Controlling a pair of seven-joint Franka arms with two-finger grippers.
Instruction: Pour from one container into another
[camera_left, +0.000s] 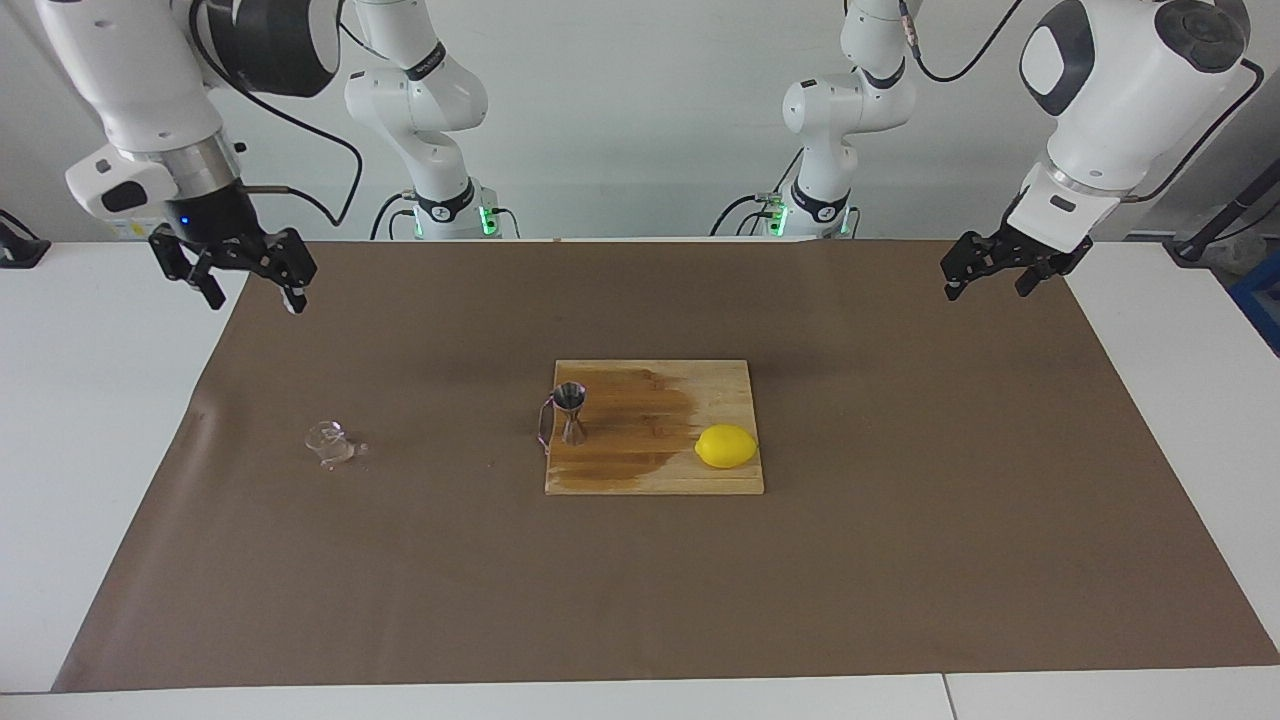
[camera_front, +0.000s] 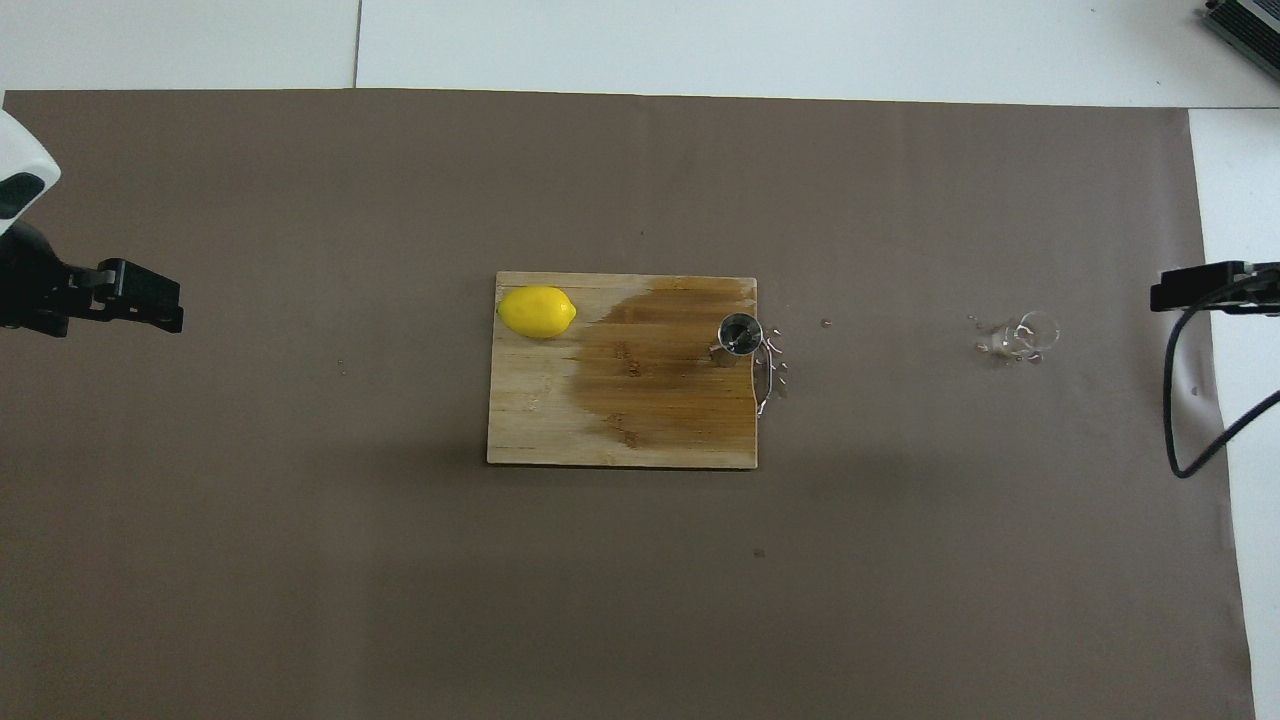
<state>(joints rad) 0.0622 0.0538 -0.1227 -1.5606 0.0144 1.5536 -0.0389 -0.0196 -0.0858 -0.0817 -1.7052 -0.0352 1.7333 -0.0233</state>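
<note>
Robot lab: two bench-mounted arms (camera_left: 420, 110), paper-covered table (camera_left: 900, 560), bare white wall.

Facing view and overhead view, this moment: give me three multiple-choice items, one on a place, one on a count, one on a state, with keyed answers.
1. Where does the jigger stand?
A. on the cutting board
B. on the brown paper
C. in a gripper

2. How many lemons?
A. none
B. one
C. two

3. What is the right gripper doing?
A. clamping the glass cup
B. open, raised, holding nothing
C. shut on the jigger

Answers:
1. A, at the board's edge toward the right arm's end.
2. B, the single lemon on the board.
3. B, the cup sits alone on the paper; the left gripper waits open.
</note>
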